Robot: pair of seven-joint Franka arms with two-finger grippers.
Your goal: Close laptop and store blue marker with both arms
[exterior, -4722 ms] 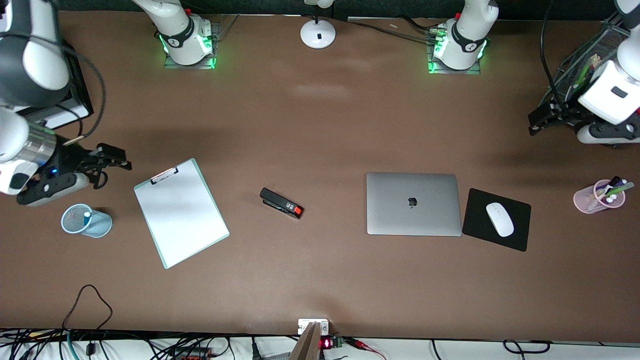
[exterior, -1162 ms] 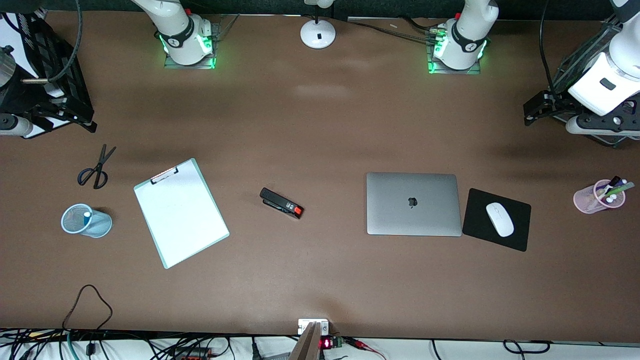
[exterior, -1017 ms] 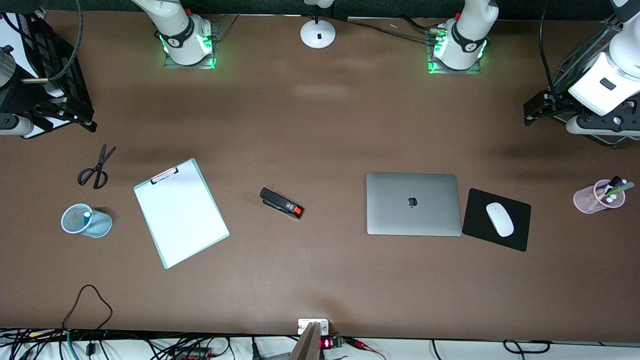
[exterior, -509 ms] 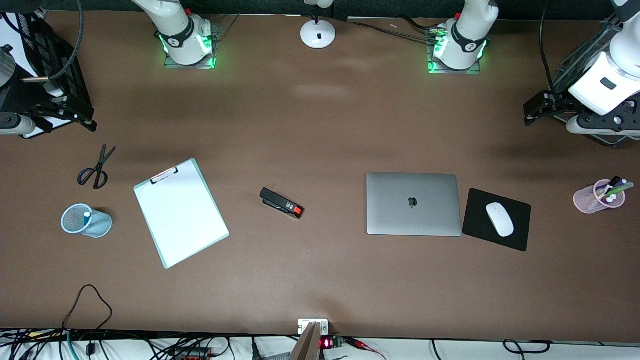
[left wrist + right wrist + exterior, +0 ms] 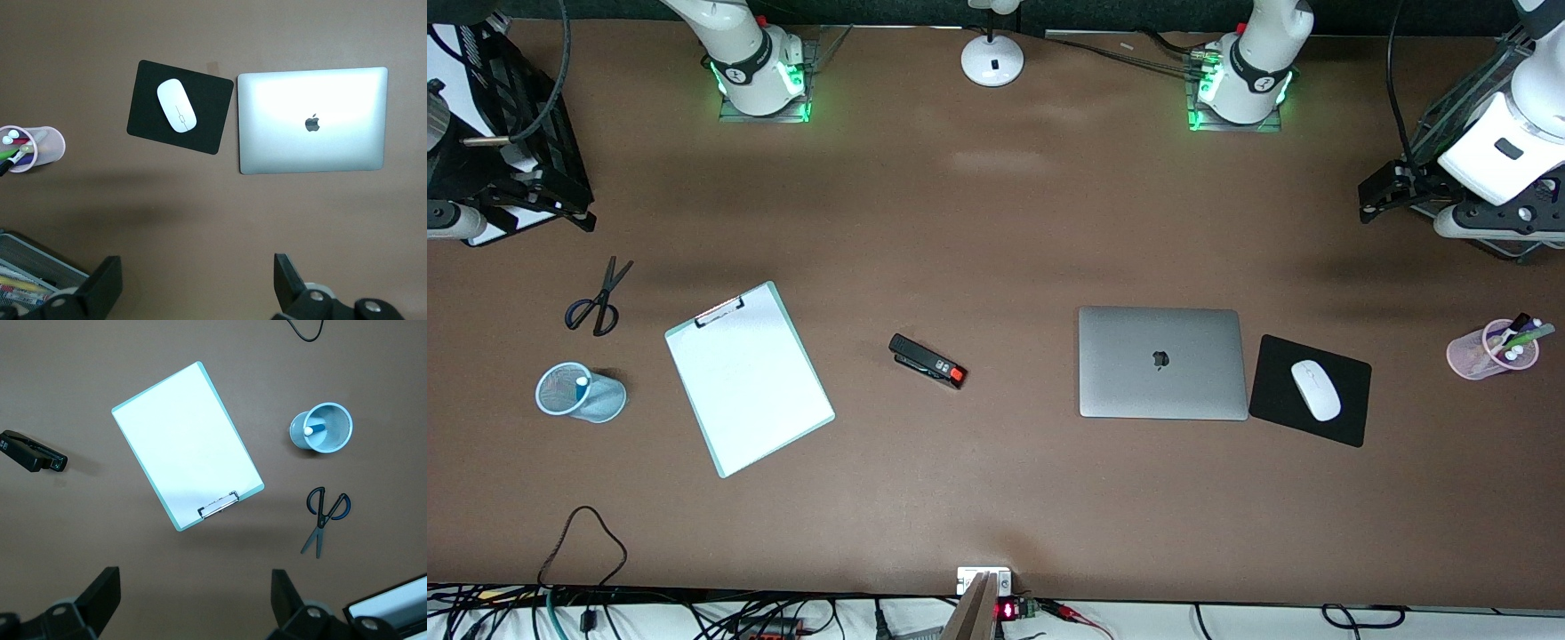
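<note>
The silver laptop [image 5: 1161, 363] [image 5: 312, 120] lies flat with its lid down and its logo up, toward the left arm's end of the table. The blue marker [image 5: 580, 383] [image 5: 313, 430] stands white end up in a pale blue mesh cup [image 5: 569, 393] [image 5: 321, 427] toward the right arm's end. My left gripper [image 5: 1376, 197] [image 5: 198, 280] hangs open and empty over bare table at its own end. At the other end, my right gripper [image 5: 560, 206] [image 5: 195, 597] is open and empty over bare table. Both arms wait.
A white mouse [image 5: 1316, 389] on a black pad lies beside the laptop. A pink cup [image 5: 1489, 349] of pens stands at the left arm's end. A stapler [image 5: 927, 361], a clipboard [image 5: 747, 378] and scissors [image 5: 598, 298] lie toward the right arm's end. A lamp base [image 5: 992, 60] stands between the arm bases.
Since the earliest frame my right gripper has pulled back from over the scissors to the table's end, uncovering them. Over the last second nothing has moved.
</note>
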